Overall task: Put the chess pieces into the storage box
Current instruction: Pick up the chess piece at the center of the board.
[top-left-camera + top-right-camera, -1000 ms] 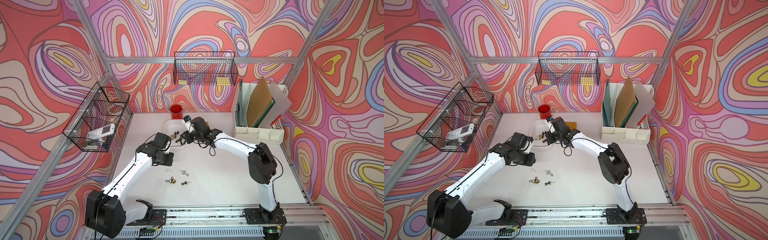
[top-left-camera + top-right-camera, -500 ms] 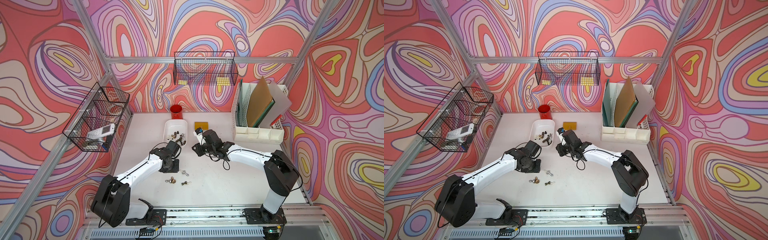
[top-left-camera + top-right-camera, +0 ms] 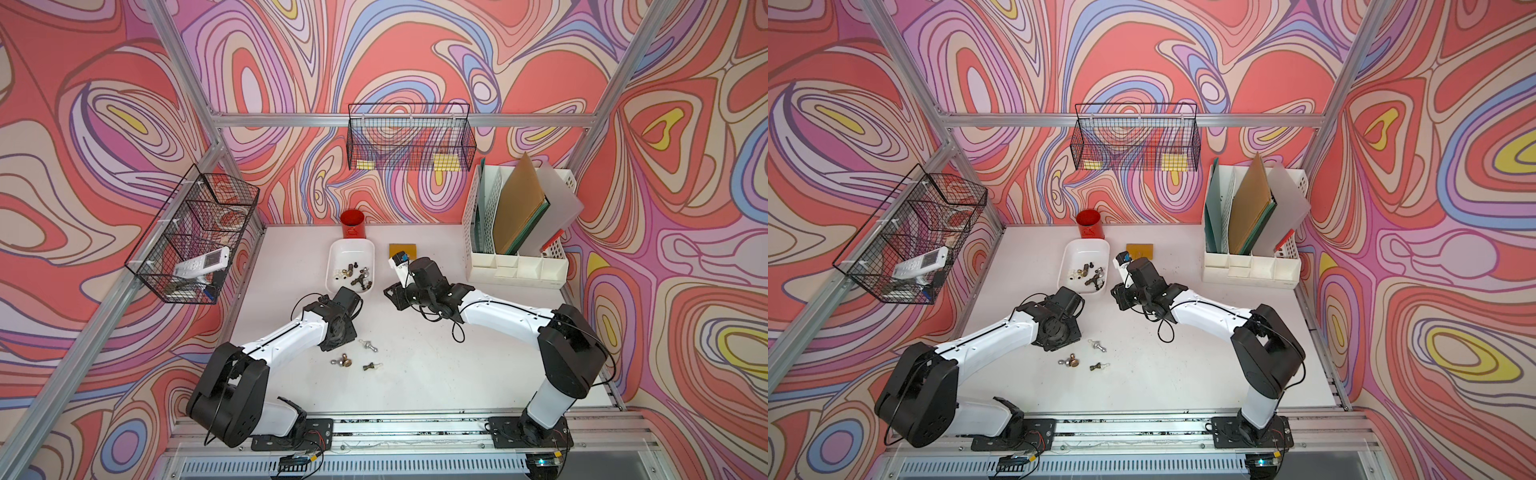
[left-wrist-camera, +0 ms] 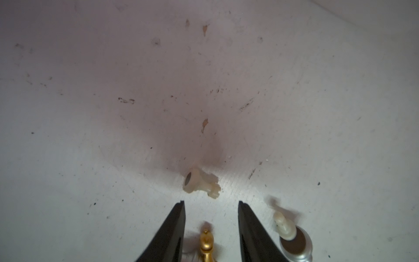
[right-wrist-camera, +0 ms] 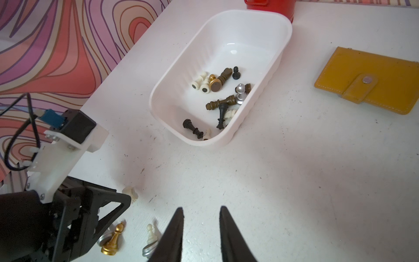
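The white storage box (image 3: pixel 351 253) (image 5: pixel 244 52) holds several chess pieces (image 5: pixel 223 76) lying in it. On the table nearer the front lie a silver piece (image 3: pixel 368 345), a gold piece (image 3: pixel 344 362) and a dark piece (image 3: pixel 371 366). My left gripper (image 4: pixel 210 202) is open over them. In its wrist view the gold piece (image 4: pixel 206 242) stands between the fingers and touches neither. A white rook (image 4: pixel 200 183) lies just past the tips, and a white pawn (image 4: pixel 283 226) is beside them. My right gripper (image 5: pixel 200 207) (image 3: pixel 392 293) is open and empty, to the right of the box.
A red cup (image 3: pixel 352 224) stands behind the box, and a yellow wallet (image 5: pixel 367 81) lies to its right. A white file rack (image 3: pixel 515 241) is at the back right. Wire baskets hang on the left wall (image 3: pixel 195 237) and on the back wall (image 3: pixel 409 141).
The right gripper has left the box. The left one came down to the loose pieces and its jaws widened. The right one drew back to the right, empty.
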Robot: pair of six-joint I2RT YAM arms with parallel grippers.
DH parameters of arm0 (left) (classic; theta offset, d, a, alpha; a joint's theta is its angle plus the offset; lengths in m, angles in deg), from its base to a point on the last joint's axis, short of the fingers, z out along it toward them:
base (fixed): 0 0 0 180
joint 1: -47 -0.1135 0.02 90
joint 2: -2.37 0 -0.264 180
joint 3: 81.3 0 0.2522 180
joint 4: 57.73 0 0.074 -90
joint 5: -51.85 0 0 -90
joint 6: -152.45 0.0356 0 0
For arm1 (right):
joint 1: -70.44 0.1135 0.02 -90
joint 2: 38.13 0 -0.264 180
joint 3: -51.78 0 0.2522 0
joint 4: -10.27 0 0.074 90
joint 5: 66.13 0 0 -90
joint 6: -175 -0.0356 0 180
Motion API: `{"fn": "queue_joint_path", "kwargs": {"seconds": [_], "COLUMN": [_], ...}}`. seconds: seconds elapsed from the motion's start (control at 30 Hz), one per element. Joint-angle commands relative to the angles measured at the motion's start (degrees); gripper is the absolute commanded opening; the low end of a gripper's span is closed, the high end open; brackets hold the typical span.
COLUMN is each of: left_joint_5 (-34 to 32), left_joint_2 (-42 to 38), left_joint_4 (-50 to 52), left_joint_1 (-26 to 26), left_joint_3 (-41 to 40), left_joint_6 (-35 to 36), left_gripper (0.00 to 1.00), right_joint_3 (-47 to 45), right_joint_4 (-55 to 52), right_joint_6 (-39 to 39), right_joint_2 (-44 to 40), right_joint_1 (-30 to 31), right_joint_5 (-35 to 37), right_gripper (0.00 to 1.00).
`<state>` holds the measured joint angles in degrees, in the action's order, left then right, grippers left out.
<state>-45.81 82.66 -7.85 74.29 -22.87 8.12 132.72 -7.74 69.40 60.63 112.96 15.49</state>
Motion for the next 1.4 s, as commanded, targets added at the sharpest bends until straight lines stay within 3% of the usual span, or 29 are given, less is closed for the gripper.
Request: {"fn": "queue_joint_path", "kwargs": {"seconds": [0.0,0.17,0.53,1.13,1.37], "left_joint_5": [-1.9,-4.5,-0.7,0.7,0.0], "left_joint_2": [1.0,-0.3,6.8,11.9,7.3], "left_joint_4": [1.2,0.8,-3.4,-6.2,-2.5], "left_joint_1": [-0.4,-0.4,-0.9,-0.9,-0.9], "left_joint_3": [0.6,-1.1,-0.9,-1.8,1.6], "left_joint_6": [-2.4,-4.5,-2.8,3.2,5.7], "left_gripper": [0.43,0.43,0.42,0.1,0.06], "right_joint_3": [0.3,0.4,0.5,0.9,1.0], "right_joint_4": [0.6,0.7,0.3,-0.2,-0.4], "right_joint_6": [-0.2,-0.3,-0.3,0.0,-0.5], "right_joint_2": [0.0,0.5,1.2,2.0,0.4], "right_joint_1": [0.0,0.0,0.0,0.0,0.0], "right_joint_5": [-0.1,-0.4,-0.5,-0.3,-0.6], "right_gripper": [0.29,0.29,0.29,0.29,0.29]}}
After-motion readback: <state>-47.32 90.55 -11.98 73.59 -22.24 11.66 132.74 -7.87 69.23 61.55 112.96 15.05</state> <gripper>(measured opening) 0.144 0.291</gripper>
